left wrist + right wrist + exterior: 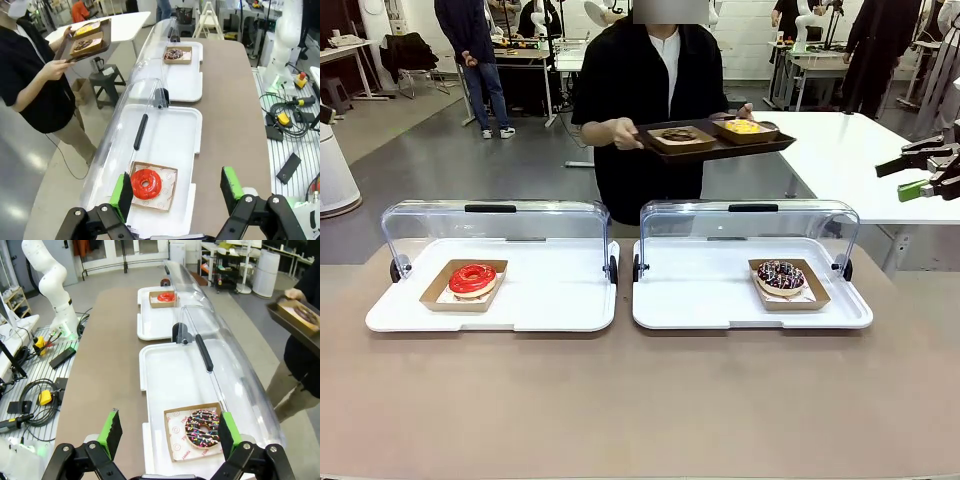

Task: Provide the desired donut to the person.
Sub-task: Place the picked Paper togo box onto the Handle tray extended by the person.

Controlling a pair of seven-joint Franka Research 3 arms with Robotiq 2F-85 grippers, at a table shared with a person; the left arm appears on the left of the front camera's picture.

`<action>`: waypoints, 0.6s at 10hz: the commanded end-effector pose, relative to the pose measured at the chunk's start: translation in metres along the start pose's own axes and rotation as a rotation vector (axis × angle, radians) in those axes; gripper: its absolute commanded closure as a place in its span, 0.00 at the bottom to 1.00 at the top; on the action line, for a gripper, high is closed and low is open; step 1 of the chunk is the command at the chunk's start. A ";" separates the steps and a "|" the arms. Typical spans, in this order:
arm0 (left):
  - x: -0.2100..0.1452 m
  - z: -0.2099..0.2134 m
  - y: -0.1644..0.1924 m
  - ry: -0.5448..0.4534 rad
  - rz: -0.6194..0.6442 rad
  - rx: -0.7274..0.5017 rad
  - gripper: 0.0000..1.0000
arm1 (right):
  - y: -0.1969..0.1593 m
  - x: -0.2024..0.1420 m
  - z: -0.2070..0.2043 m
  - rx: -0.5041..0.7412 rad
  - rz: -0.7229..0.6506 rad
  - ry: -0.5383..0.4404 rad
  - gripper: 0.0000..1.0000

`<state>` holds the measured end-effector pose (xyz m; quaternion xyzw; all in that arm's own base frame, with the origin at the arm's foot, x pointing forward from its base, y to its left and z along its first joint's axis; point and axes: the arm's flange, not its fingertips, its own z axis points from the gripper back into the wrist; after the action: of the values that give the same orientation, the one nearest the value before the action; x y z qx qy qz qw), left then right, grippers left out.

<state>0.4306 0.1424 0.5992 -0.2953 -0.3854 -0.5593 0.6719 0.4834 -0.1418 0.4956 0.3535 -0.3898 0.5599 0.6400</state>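
Both grippers, left [175, 192] and right [167, 432], gape empty above white trays: left tray [550, 310] cradles a red donut [472, 279], right tray [700, 305] a sprinkled chocolate donut [781, 277].

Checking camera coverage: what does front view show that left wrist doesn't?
Front view alone: the right gripper, open at the picture's right edge, and a bystander in blue jeans far back.

Left wrist alone: the left gripper, open above the red donut, plus cables on a side bench.

Both: the person holding a dark tray with two boxed items, both white trays with raised clear lids, the red donut, and the chocolate sprinkled donut.
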 end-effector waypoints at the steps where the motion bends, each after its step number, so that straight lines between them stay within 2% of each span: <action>1: -0.021 0.001 -0.004 -0.065 -0.076 -0.005 0.08 | 0.001 0.001 -0.001 0.004 0.001 -0.006 0.00; 3: -0.042 0.004 0.000 -0.078 -0.086 -0.015 0.08 | 0.001 0.001 -0.001 0.004 0.001 -0.006 0.00; 6: -0.054 0.005 0.005 -0.069 -0.056 -0.037 0.08 | 0.001 0.001 -0.001 0.004 0.001 -0.006 0.00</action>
<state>0.4288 0.1723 0.5536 -0.3107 -0.3997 -0.5720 0.6454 0.4835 -0.1418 0.4956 0.3535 -0.3898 0.5600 0.6399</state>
